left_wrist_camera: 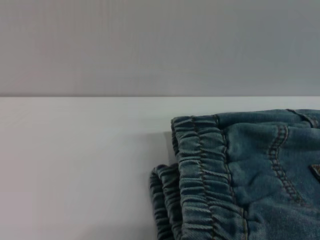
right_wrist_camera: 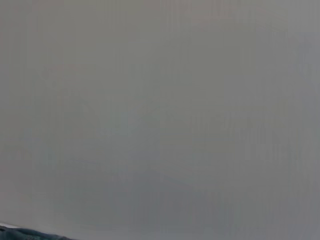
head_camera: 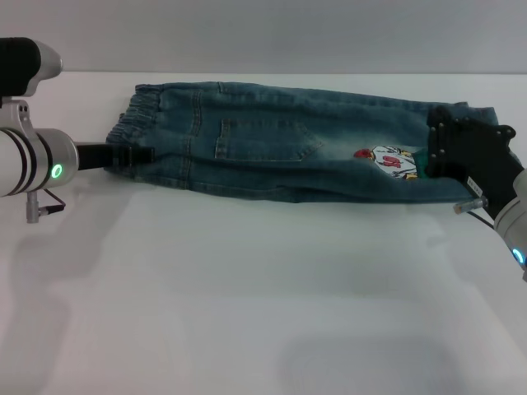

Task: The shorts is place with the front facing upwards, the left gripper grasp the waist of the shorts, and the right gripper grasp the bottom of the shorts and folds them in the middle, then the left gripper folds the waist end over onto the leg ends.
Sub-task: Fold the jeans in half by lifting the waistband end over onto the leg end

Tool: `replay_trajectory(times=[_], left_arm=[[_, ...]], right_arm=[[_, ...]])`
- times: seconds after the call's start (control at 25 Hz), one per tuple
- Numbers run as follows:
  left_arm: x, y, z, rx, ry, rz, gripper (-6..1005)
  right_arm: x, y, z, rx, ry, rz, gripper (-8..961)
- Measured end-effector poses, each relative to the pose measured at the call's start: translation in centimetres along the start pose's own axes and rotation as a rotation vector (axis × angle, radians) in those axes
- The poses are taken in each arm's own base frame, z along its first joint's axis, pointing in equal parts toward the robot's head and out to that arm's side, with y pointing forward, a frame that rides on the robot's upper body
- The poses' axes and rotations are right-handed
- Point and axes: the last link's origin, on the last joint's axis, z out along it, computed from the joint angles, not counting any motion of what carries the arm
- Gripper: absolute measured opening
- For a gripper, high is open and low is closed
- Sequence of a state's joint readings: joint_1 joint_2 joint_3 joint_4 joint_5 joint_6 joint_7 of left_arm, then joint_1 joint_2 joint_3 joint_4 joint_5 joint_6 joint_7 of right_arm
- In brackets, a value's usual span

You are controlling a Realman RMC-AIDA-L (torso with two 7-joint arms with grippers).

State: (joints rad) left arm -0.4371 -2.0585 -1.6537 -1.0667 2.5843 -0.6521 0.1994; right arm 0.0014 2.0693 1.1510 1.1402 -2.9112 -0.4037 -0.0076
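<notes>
The shorts (head_camera: pixel 305 144) lay already folded lengthwise on the white table (head_camera: pixel 247 313); the left gripper (head_camera: pixel 136 154) clenched the waist end (head_camera: pixel 136 123), the right gripper (head_camera: pixel 432 156) gripped the leg ends (head_camera: pixel 473 111). Folding waist over legs seemed next.

The shorts (head_camera: pixel 272 140) are matt, coarse-woven denim cloth with faded patches, raised stitching and a puckered elastic waistband (left_wrist_camera: pixel 200 175). The table (head_camera: pixel 247 296) looks smooth and matt white. The left gripper (head_camera: pixel 136 155) is matt black on a glossy silvery wrist; the right gripper (head_camera: pixel 440 148) is flat matt black.
</notes>
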Motion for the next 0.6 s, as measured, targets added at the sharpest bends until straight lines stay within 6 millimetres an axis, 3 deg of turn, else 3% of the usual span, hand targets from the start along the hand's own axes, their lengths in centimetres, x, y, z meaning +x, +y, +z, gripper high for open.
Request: replay_trajectory(times=[0.6], left_arm=[[-0.18,-0.50,0.08,0.014,-0.002,-0.005,847]], right_arm=[[-0.07,0.31,0.06,-0.009,0.010,-0.002,-2]])
